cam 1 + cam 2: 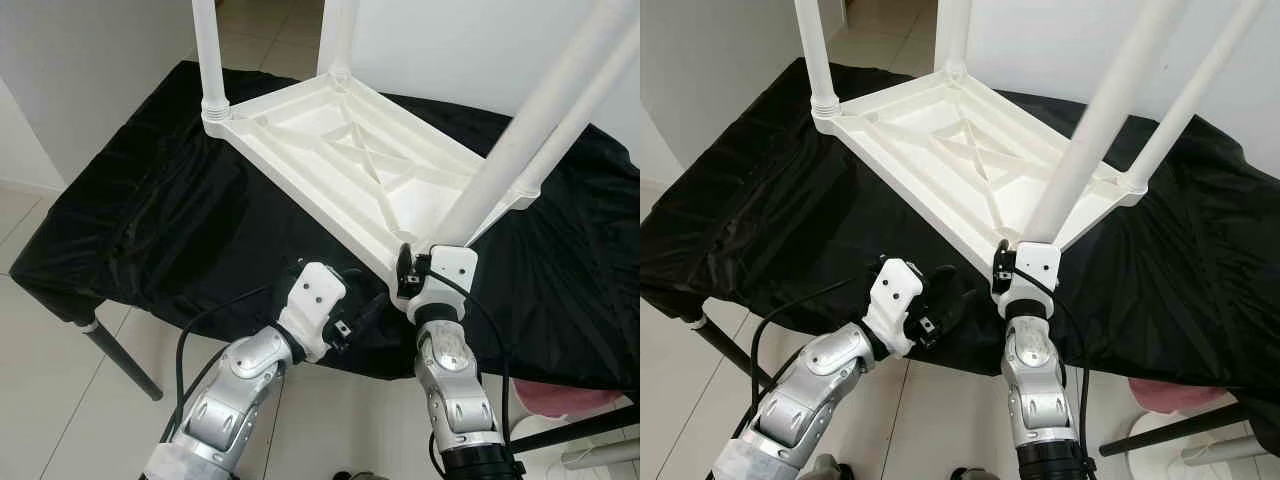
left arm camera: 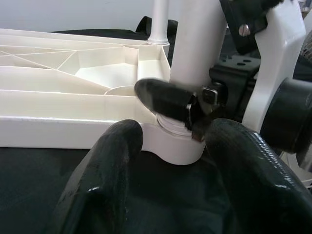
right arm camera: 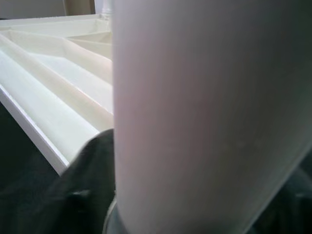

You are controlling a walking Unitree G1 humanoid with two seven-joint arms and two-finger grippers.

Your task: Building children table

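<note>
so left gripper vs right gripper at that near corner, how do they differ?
The right gripper is closed around the base of the near table leg, at the corner socket; the left gripper holds nothing, its fingers open.
The right gripper sits against the upturned white table; the left gripper hangs just short of that corner, over the black cloth.
Both point at the same near corner.

all four legs (image 1: 540, 110) cut off at top
</note>
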